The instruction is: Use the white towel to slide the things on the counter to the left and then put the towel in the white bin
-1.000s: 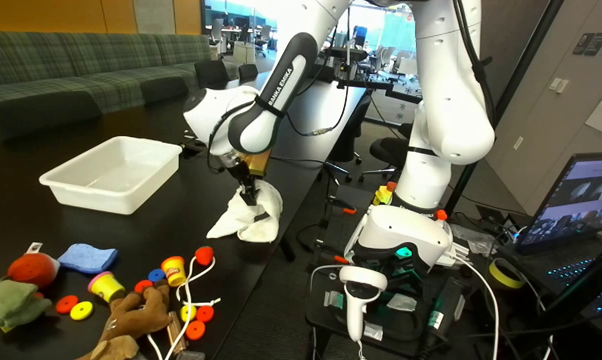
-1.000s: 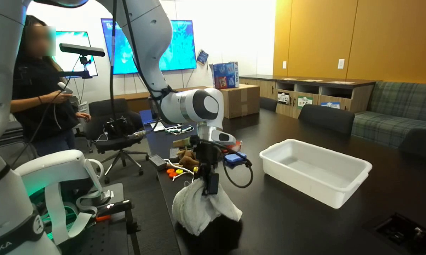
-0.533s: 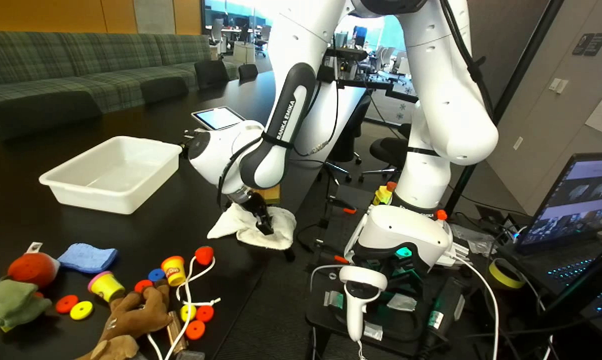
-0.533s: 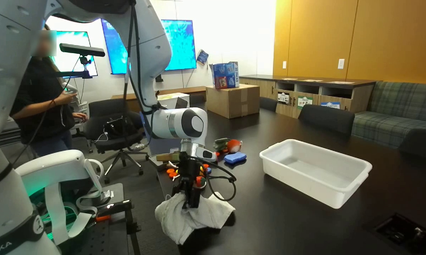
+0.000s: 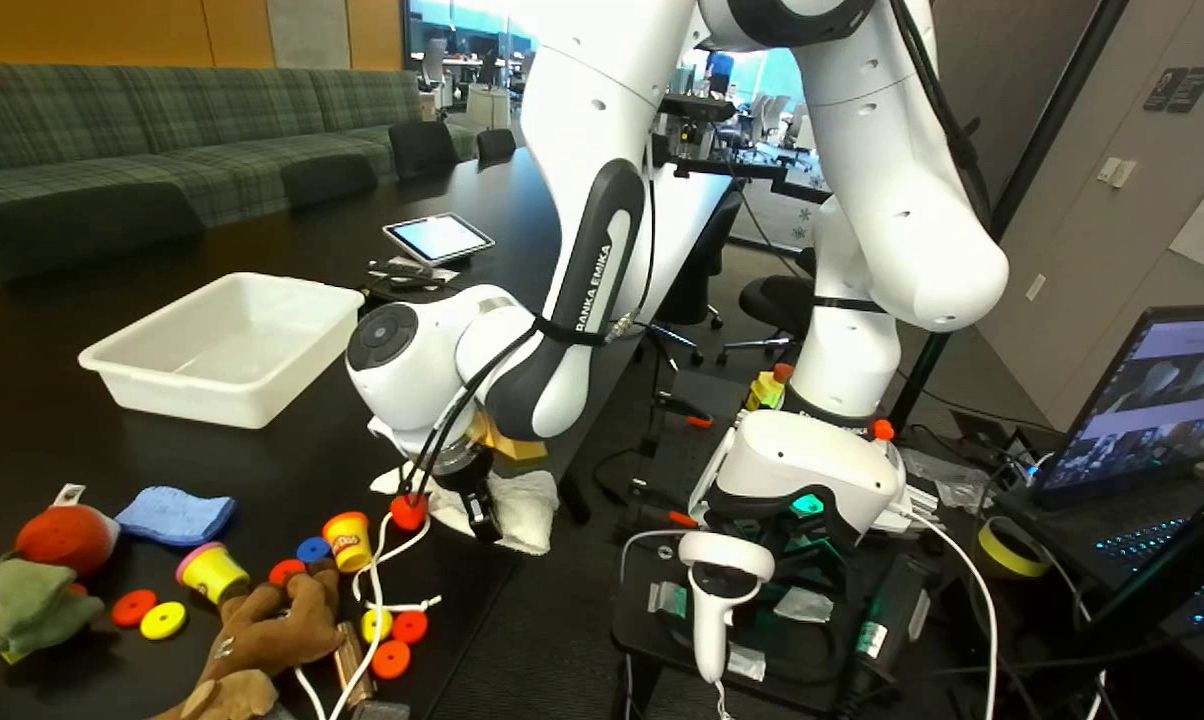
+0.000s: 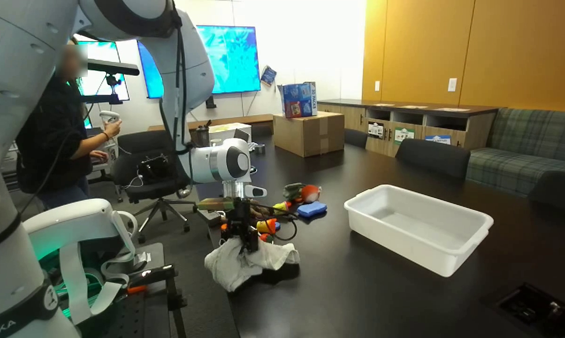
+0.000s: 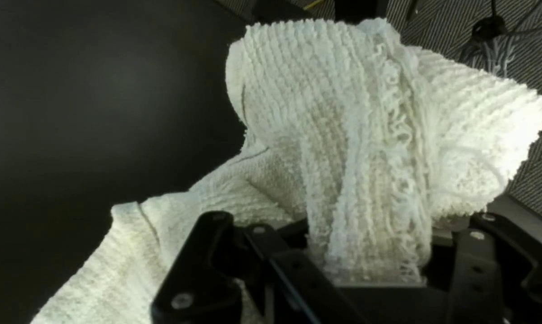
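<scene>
in an exterior view, a green cloth toy (image 5: 32, 612) sits farthest left on the dark desk (image 5: 292, 470), overlapping a red round toy (image 5: 70, 540) with a white tag. just right of them lie a red disc (image 5: 134, 608) and a yellow disc (image 5: 163, 621), with a blue sponge (image 5: 177, 516) behind. the white bin (image 5: 177, 397) stands upright farther back. next come a yellow tub with a pink rim (image 5: 212, 575), a brown plush toy (image 5: 277, 635), a blue disc (image 5: 313, 550) and an orange-topped tub (image 5: 349, 545). a white cord (image 5: 402, 607) winds past an orange disc (image 5: 391, 660); at its upper end a red bead (image 5: 409, 511) overlaps the white towel (image 5: 527, 505) in this view.

the end effector (image 7: 370, 256) is pinching the towel: in the wrist view a ribbed fold is gathered between the fingers (image 7: 471, 265). the towel is bunched at the desk's edge, well apart from the bin, one part showing against the carpet (image 7: 536, 171). i cannot tell whether it touches the desk or the bead. to the right, the arm (image 5: 597, 250) reaches down, a white headset (image 5: 812, 445) and a controller (image 5: 712, 610) sit beyond the edge, and an opened laptop (image 5: 1147, 400) stands farthest right.
</scene>
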`<state>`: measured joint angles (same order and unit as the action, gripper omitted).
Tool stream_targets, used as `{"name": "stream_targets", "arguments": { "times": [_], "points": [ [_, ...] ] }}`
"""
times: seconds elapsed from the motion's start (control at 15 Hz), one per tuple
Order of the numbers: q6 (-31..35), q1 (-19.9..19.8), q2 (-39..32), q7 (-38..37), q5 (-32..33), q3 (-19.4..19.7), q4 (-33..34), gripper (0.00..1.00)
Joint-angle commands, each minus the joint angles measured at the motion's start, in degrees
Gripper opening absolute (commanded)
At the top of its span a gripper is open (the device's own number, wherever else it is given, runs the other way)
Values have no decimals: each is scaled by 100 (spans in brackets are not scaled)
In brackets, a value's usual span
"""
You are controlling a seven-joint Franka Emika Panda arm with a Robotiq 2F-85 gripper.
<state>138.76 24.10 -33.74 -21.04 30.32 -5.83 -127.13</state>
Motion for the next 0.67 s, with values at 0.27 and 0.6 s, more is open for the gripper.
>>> {"name": "stream_targets", "arguments": {
  "times": [0.27,0.6],
  "points": [
    [518,551,-365,182,750,133,920,5],
    [419,651,-608,174,609,40,1615,5]
  ]
}}
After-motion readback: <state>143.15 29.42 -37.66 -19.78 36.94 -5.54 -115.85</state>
